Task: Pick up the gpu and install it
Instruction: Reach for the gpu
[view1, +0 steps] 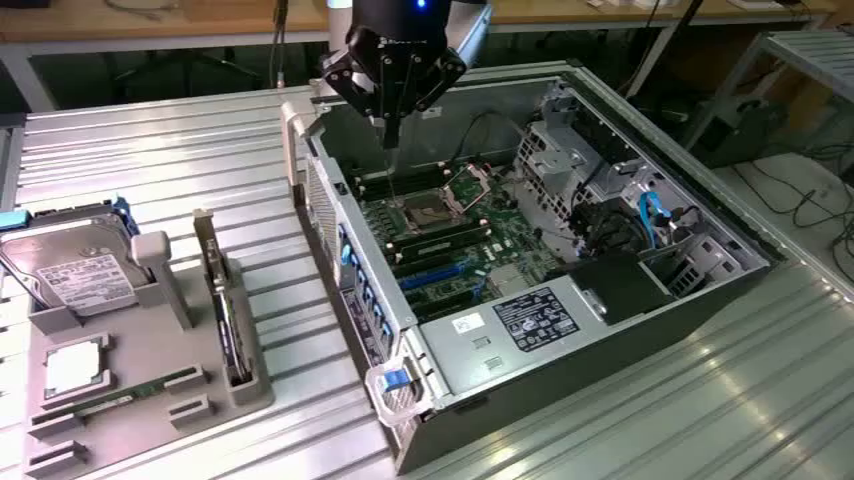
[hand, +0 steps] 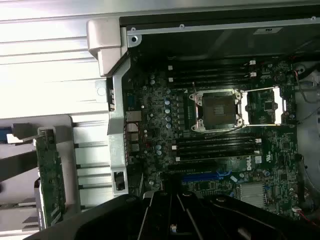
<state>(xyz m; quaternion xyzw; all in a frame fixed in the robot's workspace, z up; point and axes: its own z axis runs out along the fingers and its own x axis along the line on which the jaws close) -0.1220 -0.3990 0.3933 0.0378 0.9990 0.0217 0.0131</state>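
— Over the far corner of the open computer case, what is the gripper doing?

— It is hanging just above the rim, its fingers pressed together into one thin tip and gripping nothing.

— And what is the case holding?

— It is lying on its side with the motherboard facing up. The processor socket is sitting open, with dark memory slots running along both sides of it. Blue cables are curling through the bay at the end toward the exterior view's right.

— Where is the gpu?

— The gpu is standing on edge in a slot of the grey holder, well apart from the gripper. That holder is sitting by the edge of the worktop on the exterior view's left. It is also carrying a hard drive leaning upright and a RAM stick lying flat.

— And the surroundings?

— Ribbed metal is making up the worktop. Behind it a wooden bench is running along the room, and loose cables are trailing on the floor.
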